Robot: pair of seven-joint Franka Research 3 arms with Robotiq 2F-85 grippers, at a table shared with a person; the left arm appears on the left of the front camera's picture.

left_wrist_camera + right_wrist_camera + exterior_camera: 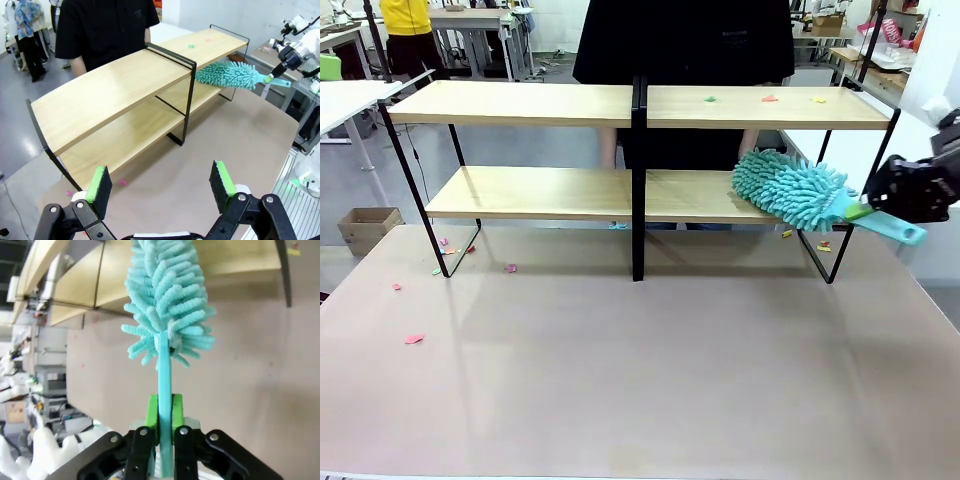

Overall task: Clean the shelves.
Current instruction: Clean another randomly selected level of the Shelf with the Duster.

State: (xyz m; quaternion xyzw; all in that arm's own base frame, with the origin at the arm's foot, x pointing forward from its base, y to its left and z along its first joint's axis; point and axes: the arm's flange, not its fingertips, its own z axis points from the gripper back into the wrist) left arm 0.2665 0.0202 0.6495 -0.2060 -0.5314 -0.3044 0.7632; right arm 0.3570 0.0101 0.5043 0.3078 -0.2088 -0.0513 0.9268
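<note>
Sweeping shelves [570,193] on beige table [640,370]: right jaws clamping teal duster [790,188], left jaws open; upper-board scraps [770,98] next.

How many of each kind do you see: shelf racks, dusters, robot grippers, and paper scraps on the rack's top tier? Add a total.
Shelf racks: 1, the shelves
Dusters: 1, the teal duster
Grippers: 2, the left gripper and the right gripper
Scraps on the top tier: 3, the green scrap, the red scrap and the yellow scrap
Total: 7
</note>
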